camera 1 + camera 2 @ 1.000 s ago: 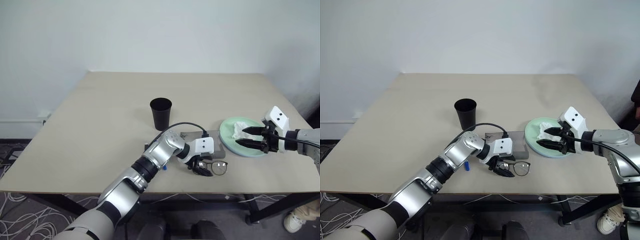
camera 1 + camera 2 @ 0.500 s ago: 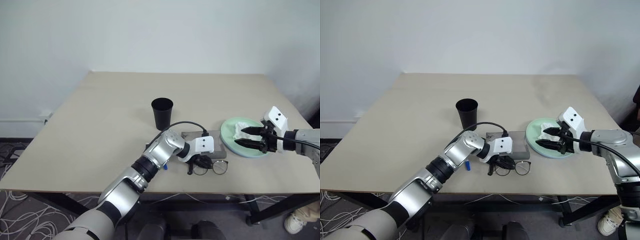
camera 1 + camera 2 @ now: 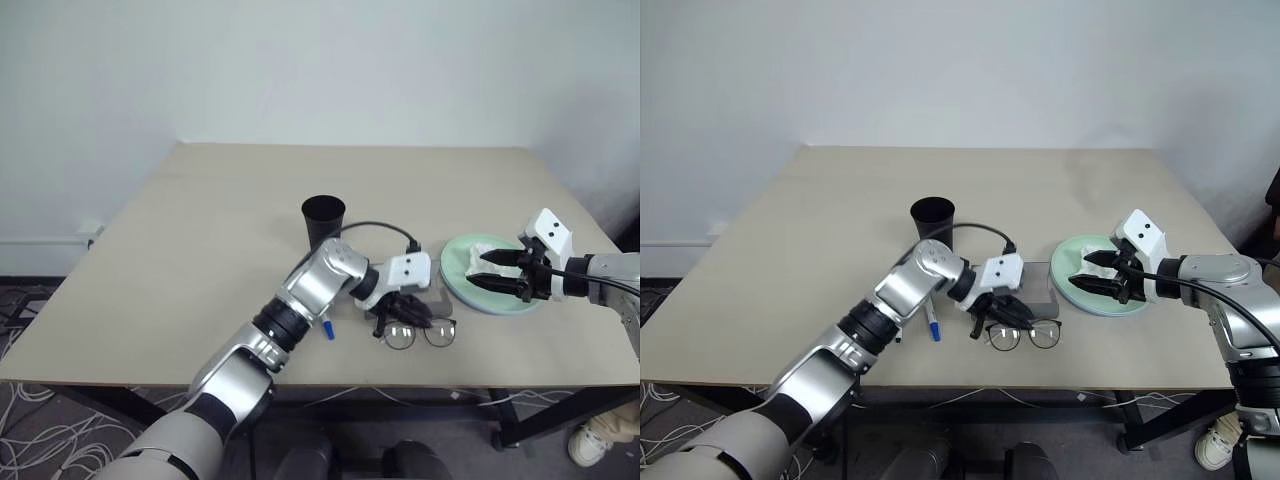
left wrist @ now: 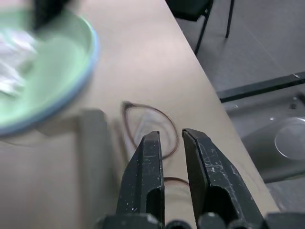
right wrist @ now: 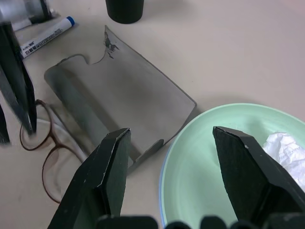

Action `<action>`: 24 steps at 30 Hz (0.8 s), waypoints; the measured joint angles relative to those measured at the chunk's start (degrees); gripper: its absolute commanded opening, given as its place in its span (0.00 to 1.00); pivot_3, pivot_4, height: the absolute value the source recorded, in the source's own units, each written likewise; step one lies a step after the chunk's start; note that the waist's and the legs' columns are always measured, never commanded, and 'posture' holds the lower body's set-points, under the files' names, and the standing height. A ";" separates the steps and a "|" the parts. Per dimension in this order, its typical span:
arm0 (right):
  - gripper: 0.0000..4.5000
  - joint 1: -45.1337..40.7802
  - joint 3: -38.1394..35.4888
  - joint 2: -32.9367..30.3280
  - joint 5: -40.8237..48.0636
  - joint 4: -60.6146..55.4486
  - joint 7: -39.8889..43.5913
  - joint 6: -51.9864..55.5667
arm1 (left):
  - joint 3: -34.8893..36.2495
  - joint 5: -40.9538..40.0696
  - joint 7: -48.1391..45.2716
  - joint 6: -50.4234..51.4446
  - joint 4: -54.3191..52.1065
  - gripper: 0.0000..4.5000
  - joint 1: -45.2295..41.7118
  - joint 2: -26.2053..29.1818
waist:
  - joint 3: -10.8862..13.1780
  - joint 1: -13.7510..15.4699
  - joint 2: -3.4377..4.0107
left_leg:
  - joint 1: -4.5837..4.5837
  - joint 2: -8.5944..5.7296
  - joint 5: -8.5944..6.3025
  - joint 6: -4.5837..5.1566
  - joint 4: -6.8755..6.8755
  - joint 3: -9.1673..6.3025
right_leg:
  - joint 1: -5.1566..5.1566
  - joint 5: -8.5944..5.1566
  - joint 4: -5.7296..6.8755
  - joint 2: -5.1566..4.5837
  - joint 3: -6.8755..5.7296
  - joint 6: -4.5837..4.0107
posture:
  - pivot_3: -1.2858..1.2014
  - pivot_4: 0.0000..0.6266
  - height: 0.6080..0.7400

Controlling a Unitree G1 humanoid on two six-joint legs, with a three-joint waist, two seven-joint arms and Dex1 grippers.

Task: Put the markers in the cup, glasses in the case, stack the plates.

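Left wrist view — left gripper's fingers [image 4: 147, 164] over glasses [image 4: 151, 125]

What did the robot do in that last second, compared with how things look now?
The left gripper closed over the glasses and rose a little, with the frame lying flat on the table. The right gripper stayed open over the green plate; the cup and grey case did not move.

Head stereo pair looks fwd/down at whole table [image 3: 200, 230]. Both wrist cams close, sharing glasses [image 5: 47, 152] and green plate [image 5: 209, 157].
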 measured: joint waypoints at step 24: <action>0.66 -1.73 0.92 0.98 -0.71 1.43 0.15 -0.90 | -3.47 4.02 5.38 -4.04 6.66 0.15 2.85 -2.63 | 0.00 0.02 0.00 | -0.01 -0.01 0.00 0.00 0.00 0.00 | -0.02 0.02 0.00 0.01 0.02 -0.01 | 0.52 0.00 0.93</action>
